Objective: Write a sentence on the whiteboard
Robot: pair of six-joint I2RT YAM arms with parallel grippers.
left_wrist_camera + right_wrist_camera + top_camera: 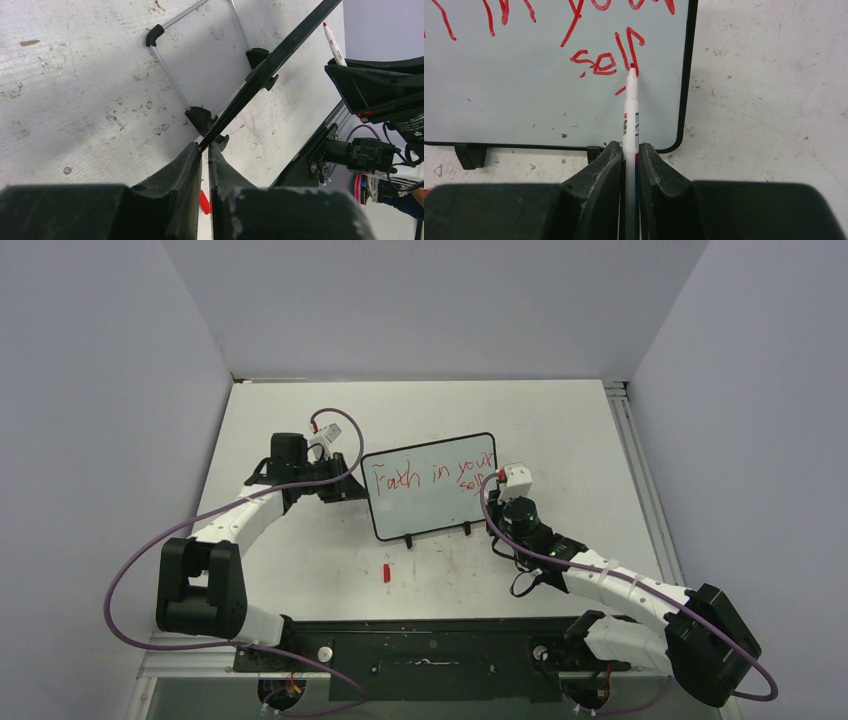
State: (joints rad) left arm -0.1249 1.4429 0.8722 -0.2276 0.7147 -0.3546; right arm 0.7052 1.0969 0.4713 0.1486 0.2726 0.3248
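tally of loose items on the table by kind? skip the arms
whiteboard: 1
marker: 1
small red cap-like piece: 1
Total: 3

Held the left arm forward with the elbow bent, the left gripper pinched tight on the side edge of the whiteboard. Held the right arm low and stretched inward, the right gripper clamped on a marker, fingers aimed at the board.
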